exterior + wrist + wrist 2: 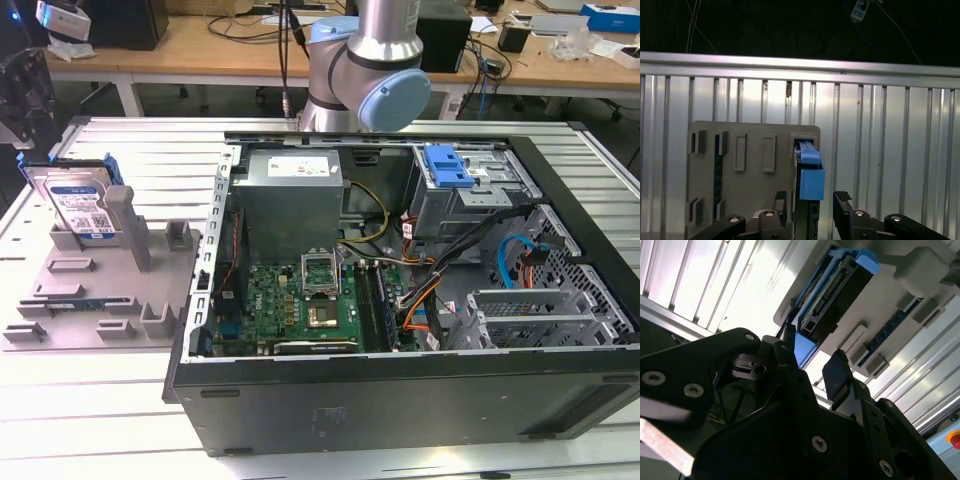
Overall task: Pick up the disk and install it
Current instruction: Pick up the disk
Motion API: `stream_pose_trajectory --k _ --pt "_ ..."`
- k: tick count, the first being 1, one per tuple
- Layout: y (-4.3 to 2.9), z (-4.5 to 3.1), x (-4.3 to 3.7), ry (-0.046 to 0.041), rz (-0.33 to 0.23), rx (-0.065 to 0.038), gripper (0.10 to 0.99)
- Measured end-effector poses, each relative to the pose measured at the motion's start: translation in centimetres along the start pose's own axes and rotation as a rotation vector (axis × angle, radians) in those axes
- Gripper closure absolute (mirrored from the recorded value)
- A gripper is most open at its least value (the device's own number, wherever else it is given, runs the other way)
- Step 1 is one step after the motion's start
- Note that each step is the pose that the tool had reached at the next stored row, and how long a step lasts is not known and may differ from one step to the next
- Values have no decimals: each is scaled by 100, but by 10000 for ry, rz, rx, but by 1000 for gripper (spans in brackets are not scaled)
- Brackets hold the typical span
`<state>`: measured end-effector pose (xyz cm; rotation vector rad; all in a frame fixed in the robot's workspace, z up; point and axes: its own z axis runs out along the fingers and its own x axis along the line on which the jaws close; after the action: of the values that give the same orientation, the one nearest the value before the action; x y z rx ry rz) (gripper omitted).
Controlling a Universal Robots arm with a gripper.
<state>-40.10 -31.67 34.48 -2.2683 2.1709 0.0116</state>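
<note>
The disk, silver with a white-and-blue label and a blue frame, stands on edge in a slot of the grey holder plate at the exterior view's left. My gripper hangs above it, near that view's left edge. In both wrist views the disk's blue edge lines up with the gap between my two black fingers. The gripper is open with nothing in it, and its fingers stay clear of the disk.
An open computer case lies on the slatted metal table, to the exterior view's right of the holder. Inside are a motherboard, cables and a drive bay with a blue latch. The arm's base rises behind the case.
</note>
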Motion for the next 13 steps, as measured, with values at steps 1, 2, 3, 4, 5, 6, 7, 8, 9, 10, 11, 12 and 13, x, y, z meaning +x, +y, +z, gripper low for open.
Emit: stream_pose_trajectory --k 1,2,3,4,5,6,7,8,9,10,11,12,13 --pt "0 7 1 0 1 0 588" --pt "0 15 1 0 0 0 588" --pt "1 32 2 0 -1 1 588" --pt "8 42 2 1 -2 -1 588" --pt "14 49 2 1 -1 -3 588" --pt "21 59 1 1 -1 0 588" --pt "24 67 1 0 -2 2 588" --pt "26 73 1 -1 -2 3 588" --pt "27 77 1 0 -1 0 588" --pt "28 81 0 0 -1 -1 588" --pt "28 86 -1 0 -1 -1 588" --pt "29 91 -1 0 -1 0 588" --pt "29 96 -2 0 -1 0 588"
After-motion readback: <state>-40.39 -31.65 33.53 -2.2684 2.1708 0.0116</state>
